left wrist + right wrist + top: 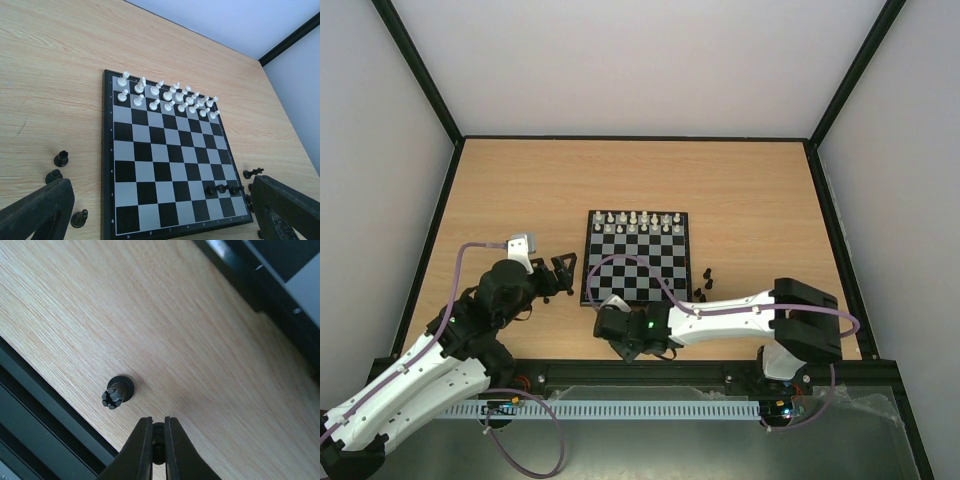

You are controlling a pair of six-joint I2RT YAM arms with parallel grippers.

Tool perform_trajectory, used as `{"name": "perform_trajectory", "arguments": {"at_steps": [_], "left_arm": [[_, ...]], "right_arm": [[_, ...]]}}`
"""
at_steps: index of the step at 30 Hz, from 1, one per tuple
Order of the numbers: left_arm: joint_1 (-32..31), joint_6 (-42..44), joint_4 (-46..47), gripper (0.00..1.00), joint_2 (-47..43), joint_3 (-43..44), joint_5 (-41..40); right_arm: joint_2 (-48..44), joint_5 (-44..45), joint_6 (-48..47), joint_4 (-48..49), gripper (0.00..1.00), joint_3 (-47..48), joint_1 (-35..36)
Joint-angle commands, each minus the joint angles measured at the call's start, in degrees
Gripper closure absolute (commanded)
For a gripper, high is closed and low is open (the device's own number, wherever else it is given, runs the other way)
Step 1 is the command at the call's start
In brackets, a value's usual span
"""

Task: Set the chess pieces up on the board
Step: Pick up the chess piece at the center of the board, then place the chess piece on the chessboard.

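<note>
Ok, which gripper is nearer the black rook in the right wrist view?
Right. The right gripper, shut on another piece, is beside the rook; the left gripper sits open left of the board.

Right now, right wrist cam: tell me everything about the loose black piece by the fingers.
The black piece looks like a rook: round base, notched crown, dark plastic by its look. It stands upright and free on the wooden table, near its dark edge, beside but clear of the fingers, which pinch another dark piece.
</note>
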Motion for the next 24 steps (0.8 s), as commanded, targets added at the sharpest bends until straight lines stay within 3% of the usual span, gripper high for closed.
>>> {"name": "perform_trajectory", "arguments": {"at_steps": [1, 10, 17, 24], "left_arm": [[0.2, -0.5, 0.8, 0.01, -0.1, -0.3, -0.1], [0.2, -0.2, 1.8, 0.01, 1.4, -0.3, -0.1], [0.2, 0.2, 2.9, 0.01, 3.2, 0.0, 0.3], [0.2, 0.7, 2.9, 0.01, 3.5, 0.4, -0.2]], "right_arm": [[-3.8, 3.9, 0.4, -5.2, 0.98, 0.9, -0.7], [-6.6, 2.8, -4.7, -5.5, 0.97, 1.9, -13.2], [-3.2, -1.9, -8.7, -4.1, 0.97, 5.3, -22.7], [2.4, -5.3, -11.8, -3.1, 0.97, 9.1, -27.0]]}}
